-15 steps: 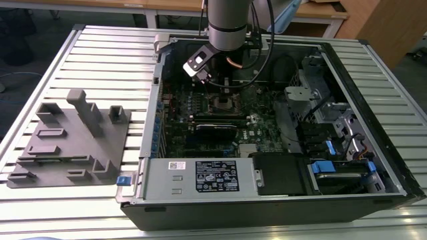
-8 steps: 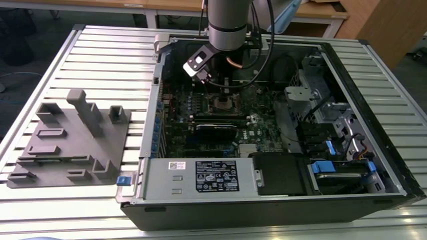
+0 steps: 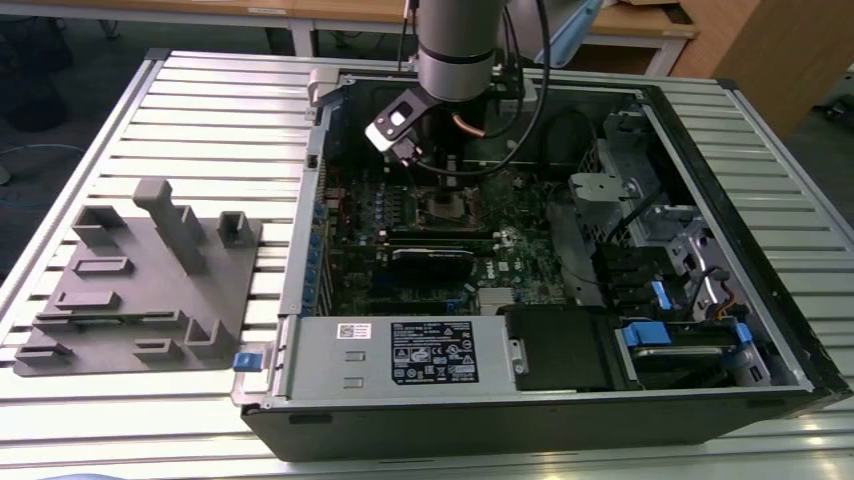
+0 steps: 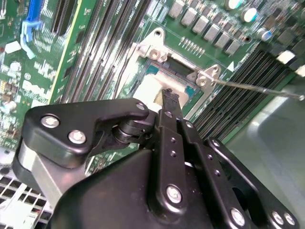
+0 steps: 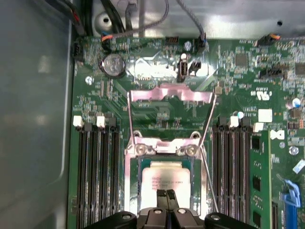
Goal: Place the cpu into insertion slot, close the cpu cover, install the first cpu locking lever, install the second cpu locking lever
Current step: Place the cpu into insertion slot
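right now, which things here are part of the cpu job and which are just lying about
Job: cpu, slot, cover raised, lever, tool at the cpu.
Lying about: coin battery, memory stick, grey tray, power supply.

Up high and well back, the exterior view tilts down over the open computer case (image 3: 534, 425) on the slatted table (image 3: 200, 110), with the arm (image 3: 461, 45) at the far side. The first wrist view faces straight down on the motherboard (image 5: 162, 114) from close in, the gripper (image 5: 167, 195) poking in at its edge. The second wrist view sits closer, peering slantwise past the gripper's black body. All three share the cpu (image 5: 165, 179) in the insertion slot (image 5: 142, 166).
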`<state>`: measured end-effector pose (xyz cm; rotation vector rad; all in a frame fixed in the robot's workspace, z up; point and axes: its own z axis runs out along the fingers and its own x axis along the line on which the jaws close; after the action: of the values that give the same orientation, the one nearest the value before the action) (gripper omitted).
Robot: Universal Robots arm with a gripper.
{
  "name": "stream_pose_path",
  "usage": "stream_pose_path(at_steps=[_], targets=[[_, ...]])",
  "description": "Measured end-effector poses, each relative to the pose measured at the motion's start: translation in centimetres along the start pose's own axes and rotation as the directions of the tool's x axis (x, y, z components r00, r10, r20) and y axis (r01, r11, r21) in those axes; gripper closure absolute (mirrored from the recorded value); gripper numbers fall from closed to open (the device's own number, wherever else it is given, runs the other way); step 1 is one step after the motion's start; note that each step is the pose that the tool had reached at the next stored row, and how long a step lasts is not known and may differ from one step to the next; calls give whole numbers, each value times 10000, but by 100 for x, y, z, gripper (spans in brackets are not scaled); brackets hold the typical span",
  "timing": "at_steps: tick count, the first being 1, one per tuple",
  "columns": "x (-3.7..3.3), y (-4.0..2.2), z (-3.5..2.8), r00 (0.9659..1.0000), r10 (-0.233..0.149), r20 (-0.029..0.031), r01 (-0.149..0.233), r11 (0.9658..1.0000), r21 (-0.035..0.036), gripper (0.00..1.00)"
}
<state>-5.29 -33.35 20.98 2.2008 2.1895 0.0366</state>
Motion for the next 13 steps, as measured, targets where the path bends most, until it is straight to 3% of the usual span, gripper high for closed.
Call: stream_pose_path(at_steps=[5, 13], targets=[[0, 2, 0, 10000, -1, -1, 1, 10000, 48, 89], [1, 62, 4, 10000, -11, -1, 11, 10000, 97, 89]])
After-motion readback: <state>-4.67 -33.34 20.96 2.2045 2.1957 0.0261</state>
